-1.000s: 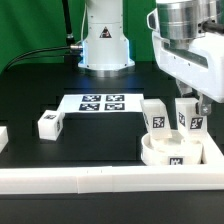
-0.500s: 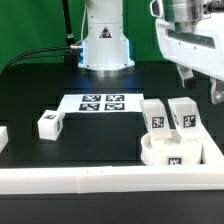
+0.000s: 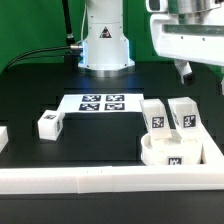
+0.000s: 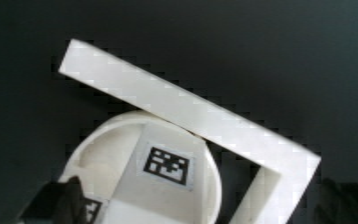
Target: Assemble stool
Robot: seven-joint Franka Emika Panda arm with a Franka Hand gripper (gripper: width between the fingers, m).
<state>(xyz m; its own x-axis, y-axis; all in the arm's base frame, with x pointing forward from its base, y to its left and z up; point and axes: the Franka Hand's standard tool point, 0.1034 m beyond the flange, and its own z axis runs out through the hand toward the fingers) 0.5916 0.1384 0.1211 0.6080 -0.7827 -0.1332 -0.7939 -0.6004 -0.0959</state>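
1. Black bench (image 3: pixel 30 92) with the robot base behind: the round seat (image 3: pixel 175 156) sits at the exterior view's right, against the front rail (image 3: pixel 100 179). A first leg (image 3: pixel 155 117) and a second leg (image 3: pixel 184 114) stand in it — the third leg (image 3: pixel 48 124) lies well apart.
2. Your claw (image 3: pixel 203 82) hangs spread and empty above them; a low sideways pass could clip an upright leg and tip it.
3. I'd judge neither standing leg is locked yet — nudging the seat may unseat both.
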